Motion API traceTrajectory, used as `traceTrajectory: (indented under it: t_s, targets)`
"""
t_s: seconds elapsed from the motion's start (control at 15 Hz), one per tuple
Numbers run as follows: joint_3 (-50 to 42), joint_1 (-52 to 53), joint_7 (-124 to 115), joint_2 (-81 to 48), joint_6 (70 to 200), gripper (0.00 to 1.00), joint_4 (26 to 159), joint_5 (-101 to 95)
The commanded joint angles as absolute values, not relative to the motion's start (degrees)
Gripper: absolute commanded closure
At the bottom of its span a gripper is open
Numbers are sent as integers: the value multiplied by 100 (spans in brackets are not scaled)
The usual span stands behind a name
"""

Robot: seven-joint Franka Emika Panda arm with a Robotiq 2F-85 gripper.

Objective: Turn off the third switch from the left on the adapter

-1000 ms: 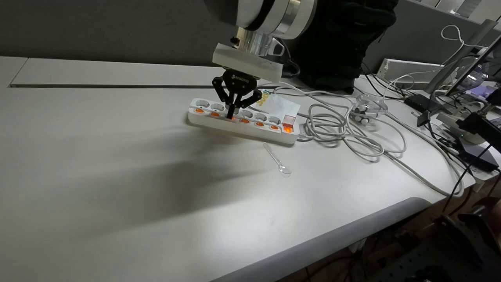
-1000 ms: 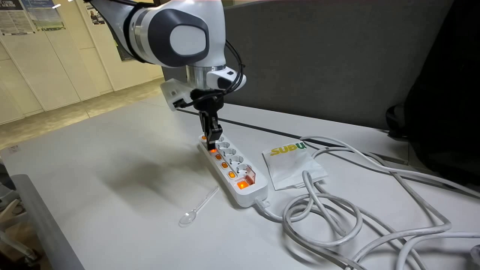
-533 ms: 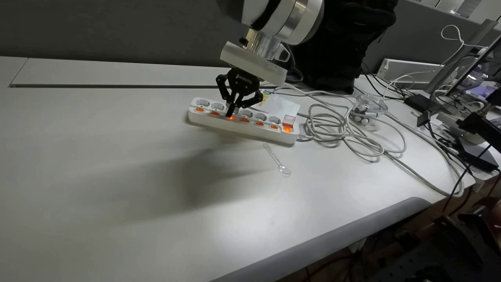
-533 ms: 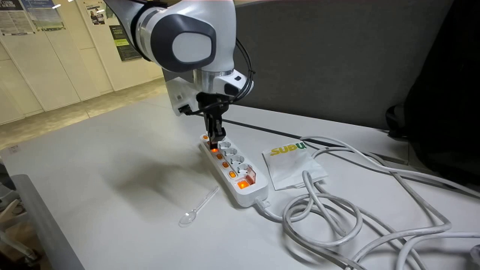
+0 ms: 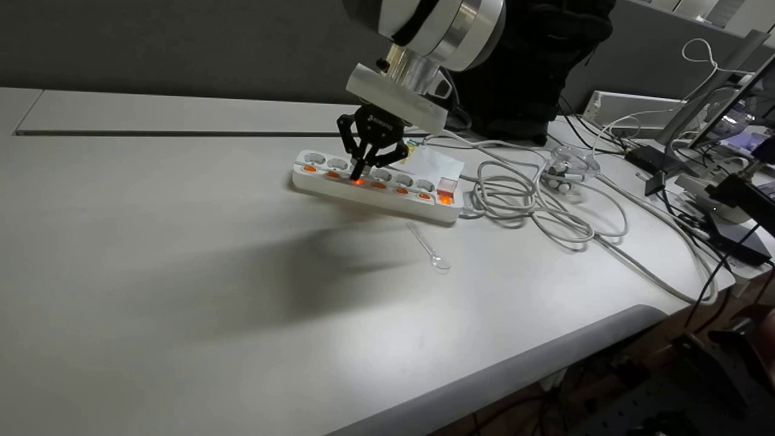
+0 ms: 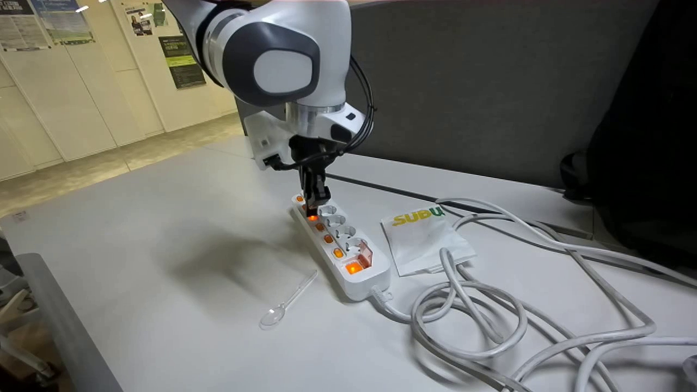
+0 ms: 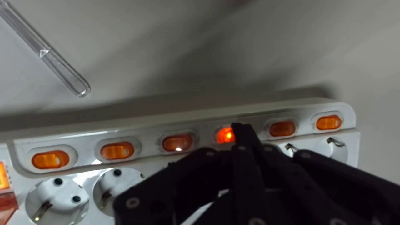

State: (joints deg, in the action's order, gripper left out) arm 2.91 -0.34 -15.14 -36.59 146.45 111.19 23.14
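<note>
My fingertips (image 7: 242,129) at the third switch (image 7: 225,135), its lamp lit

My gripper (image 5: 356,178) was closed, fingers together with nothing between them, one blunt probe. The adapter (image 5: 375,195) lay on the table (image 5: 212,375), and its third switch, counted from the cordless end, glowed by the tip in all three views.

For a good press, as I judged it, I wanted the fingers pressed together, the tip square on the rocker's end nearest the second switch (image 7: 282,128), and a short push straight down, no further than it took to kill the glow. A sideways slip could trip that neighbour; too much force could shove the adapter along.

What I could not make out was contact: whether the tip touched the rocker or stood just above it. My finger covered that end of the switch, so I could not read its tilt. The wrist view also cut off the adapter's cord end, and the clear spoon (image 7: 43,51) ran out through its corner.
</note>
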Motion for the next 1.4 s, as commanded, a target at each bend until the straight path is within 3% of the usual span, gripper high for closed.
traceTrajectory:
  t_s: [0.0, 1.33]
  targets:
    - [24, 230, -2045, -4047, 14483, 100, 10963, 2040]
    - [-95, 627, -2382, -3520, 14570, 100, 11251, 1712]
